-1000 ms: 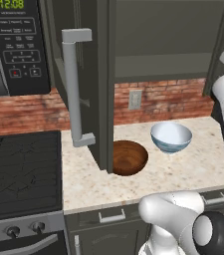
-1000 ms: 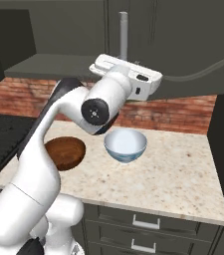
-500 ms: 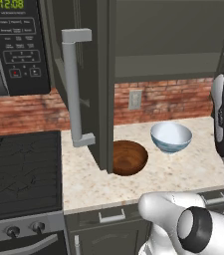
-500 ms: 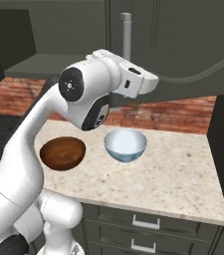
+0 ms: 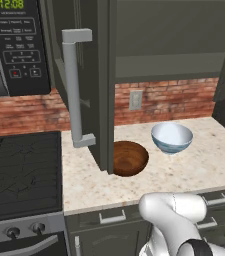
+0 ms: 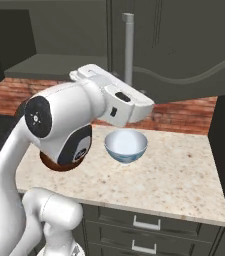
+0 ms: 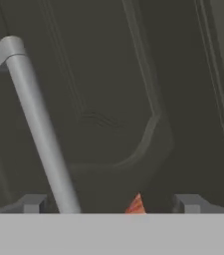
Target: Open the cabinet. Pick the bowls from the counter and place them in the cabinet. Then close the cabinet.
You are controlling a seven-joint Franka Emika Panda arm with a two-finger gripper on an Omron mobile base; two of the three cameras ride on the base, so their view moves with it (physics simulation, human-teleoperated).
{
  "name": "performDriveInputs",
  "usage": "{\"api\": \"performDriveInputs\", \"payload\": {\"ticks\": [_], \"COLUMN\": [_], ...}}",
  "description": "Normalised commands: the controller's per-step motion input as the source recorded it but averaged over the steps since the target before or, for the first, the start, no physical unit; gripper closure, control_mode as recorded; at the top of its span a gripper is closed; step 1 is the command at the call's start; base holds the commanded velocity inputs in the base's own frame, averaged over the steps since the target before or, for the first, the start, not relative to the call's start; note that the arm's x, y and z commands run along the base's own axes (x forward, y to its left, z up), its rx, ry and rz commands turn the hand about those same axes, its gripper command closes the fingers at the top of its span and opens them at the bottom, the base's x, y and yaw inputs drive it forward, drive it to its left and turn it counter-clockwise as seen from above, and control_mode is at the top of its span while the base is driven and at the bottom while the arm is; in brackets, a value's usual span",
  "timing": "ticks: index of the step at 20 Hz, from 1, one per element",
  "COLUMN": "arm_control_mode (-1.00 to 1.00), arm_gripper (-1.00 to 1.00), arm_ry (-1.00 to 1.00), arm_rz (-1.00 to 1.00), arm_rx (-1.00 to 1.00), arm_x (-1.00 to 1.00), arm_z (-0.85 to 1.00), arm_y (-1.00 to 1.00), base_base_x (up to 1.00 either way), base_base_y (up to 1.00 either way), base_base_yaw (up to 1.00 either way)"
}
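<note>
From the left base view, the cabinet [image 5: 91,85] door stands swung open above the brown bowl [image 5: 129,158], the white bowl [image 5: 171,138] beside it on the counter [image 5: 154,180]. From the right, the arm hides most of the brown bowl. Along the hand, the gripper [image 7: 111,203] fingers stand wide apart, the door handle [image 7: 39,124] beyond them, untouched.

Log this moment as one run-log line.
phase: cabinet opening | gripper: open, clear of door handle | brown bowl: on counter | white bowl: on counter
</note>
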Motion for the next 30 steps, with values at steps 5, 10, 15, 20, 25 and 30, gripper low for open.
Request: {"api": "performDriveInputs", "payload": {"ticks": [5,10,15,20,25,30], "arm_control_mode": [-1.0,-1.0,-1.0,-1.0,-1.0,-1.0], "arm_gripper": [-1.0,-1.0,-1.0,-1.0,-1.0,-1.0], "arm_ry": [0.0,0.04,0.09,0.04,0.15,0.27], "arm_rz": [-0.19,-0.12,0.0,0.0,0.0,0.0], "arm_rx": [-0.22,-0.43,-0.36,-0.16,-0.01,0.0], "arm_x": [-0.98,-0.45,0.02,0.59,0.85,0.97], "arm_z": [0.06,0.0,0.1,0.25,0.19,0.14], "arm_y": [0.73,1.0,1.0,0.54,0.05,0.0], "base_base_x": [0.0,0.0,0.0,0.0,0.0,0.0], "base_base_y": [0.0,0.0,0.0,0.0,0.0,0.0], "base_base_yaw": [0.0,0.0,0.0,0.0,0.0,0.0]}}
